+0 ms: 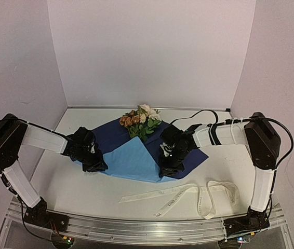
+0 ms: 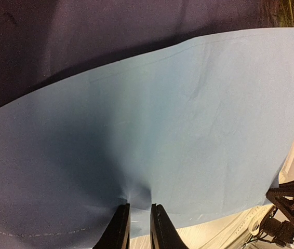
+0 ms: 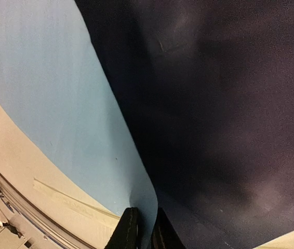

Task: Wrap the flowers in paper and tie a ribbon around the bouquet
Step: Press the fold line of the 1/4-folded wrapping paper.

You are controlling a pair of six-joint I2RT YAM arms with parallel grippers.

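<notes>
The right gripper [image 1: 166,167] pinches the paper [image 1: 131,161] along its near edge, the left gripper at that edge with jaws still part open, apparently to fold it over the flowers [image 1: 141,122] lying at its far side; the ribbon [image 1: 188,193] waits near-right.

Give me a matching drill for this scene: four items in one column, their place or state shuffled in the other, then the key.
1 flowers
2 ribbon
3 paper
4 left end effector

A lying loose on the table, off the sheet
B part open at a light-blue edge
C at the sheet's far edge
D partly folded, light-blue flap over dark blue

Pairs: 1-C, 2-A, 3-D, 4-B
</notes>
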